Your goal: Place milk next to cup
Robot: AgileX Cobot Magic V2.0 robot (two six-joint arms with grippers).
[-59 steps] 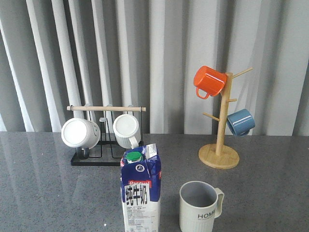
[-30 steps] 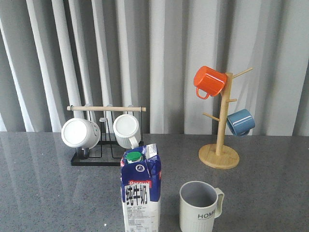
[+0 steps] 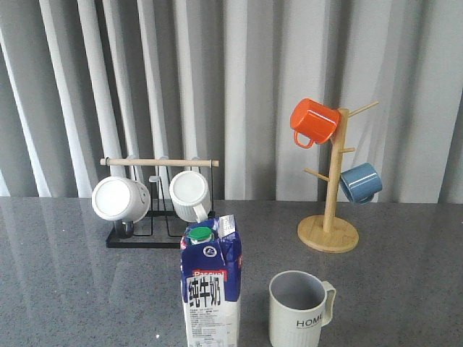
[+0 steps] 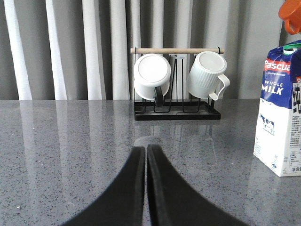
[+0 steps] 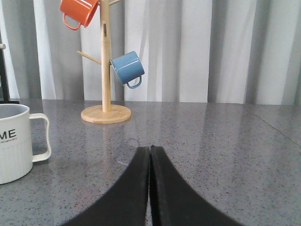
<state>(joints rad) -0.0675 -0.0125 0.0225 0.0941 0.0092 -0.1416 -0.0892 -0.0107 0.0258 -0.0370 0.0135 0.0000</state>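
The milk carton (image 3: 210, 289) stands upright near the table's front edge, blue top, white base, green cap. It also shows in the left wrist view (image 4: 281, 110). The cream ribbed "HOME" cup (image 3: 298, 310) stands upright just right of it, a small gap between them, handle to the right. Part of the cup shows in the right wrist view (image 5: 14, 141). My left gripper (image 4: 146, 149) is shut and empty, low over the table, left of the milk. My right gripper (image 5: 150, 149) is shut and empty, right of the cup. Neither gripper shows in the front view.
A black rack with a wooden bar (image 3: 159, 163) holds two white mugs (image 3: 120, 198) at the back left. A wooden mug tree (image 3: 329, 233) with an orange mug (image 3: 313, 121) and a blue mug (image 3: 360, 183) stands at the back right. Grey curtains hang behind.
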